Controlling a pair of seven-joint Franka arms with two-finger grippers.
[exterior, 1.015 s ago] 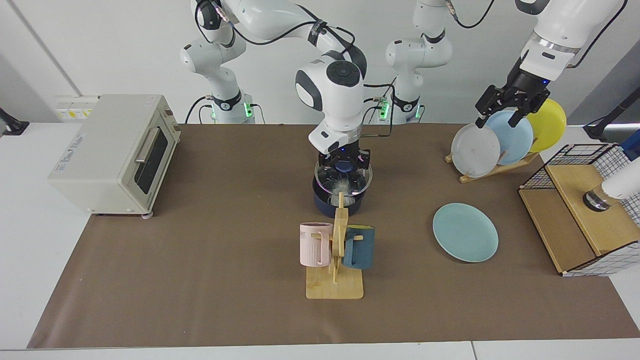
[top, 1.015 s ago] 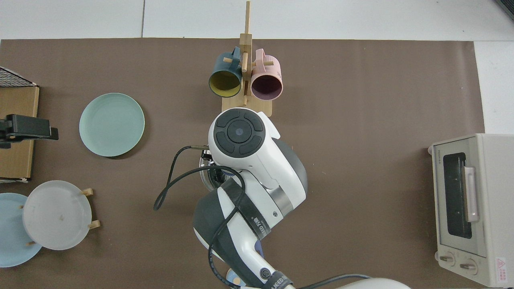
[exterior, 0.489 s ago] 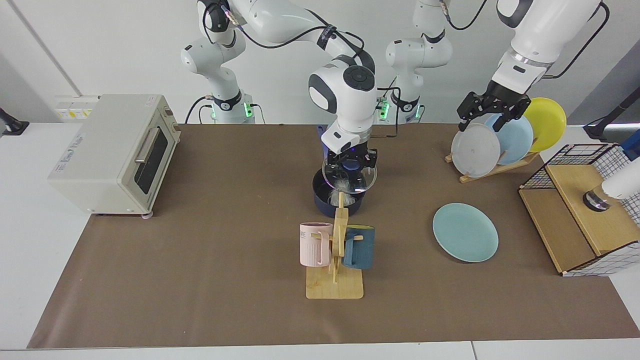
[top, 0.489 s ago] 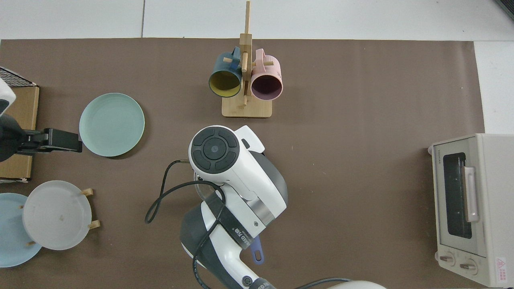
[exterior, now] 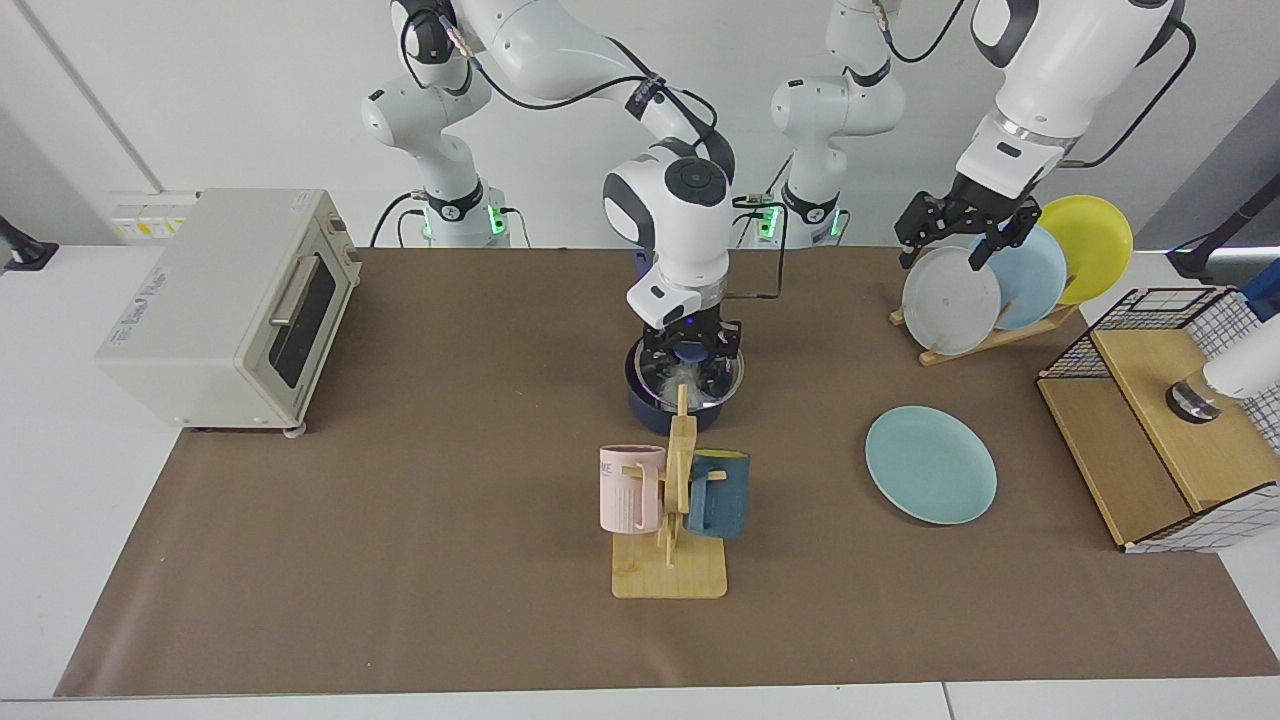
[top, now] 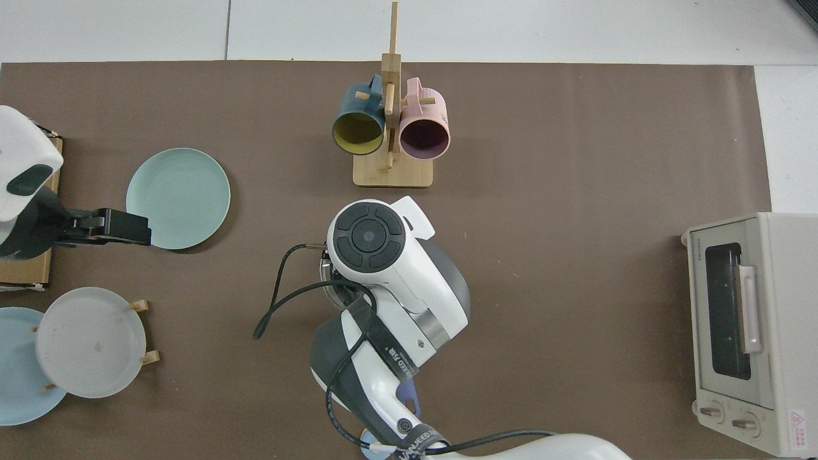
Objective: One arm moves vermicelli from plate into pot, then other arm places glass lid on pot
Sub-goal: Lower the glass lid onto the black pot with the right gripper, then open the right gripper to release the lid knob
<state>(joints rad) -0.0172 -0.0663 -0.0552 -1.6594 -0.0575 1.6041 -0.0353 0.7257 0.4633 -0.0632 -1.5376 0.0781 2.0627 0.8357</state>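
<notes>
The dark navy pot (exterior: 648, 404) stands mid-table, and its blue handle (top: 411, 400) pokes out from under the arm in the top view. The glass lid (exterior: 722, 375) is held tilted over the pot. My right gripper (exterior: 690, 352) reaches down from above and is shut on the lid's blue knob. White vermicelli (exterior: 683, 378) shows through the glass, inside the pot. The teal plate (exterior: 930, 465) (top: 177, 198) lies bare to the side. My left gripper (exterior: 940, 252) (top: 121, 227) hangs open and holds nothing, above the upright plates.
A wooden mug stand (exterior: 670, 560) with a pink mug and a blue mug stands close in front of the pot. A toaster oven (exterior: 230, 305) sits at one end. A plate rack (exterior: 950, 300) and a wire basket (exterior: 1170, 420) sit at the other.
The lid was tilted above the pot and is still tilted, with the right gripper lower. The left arm has drifted from the rack's far end towards the table's centre.
</notes>
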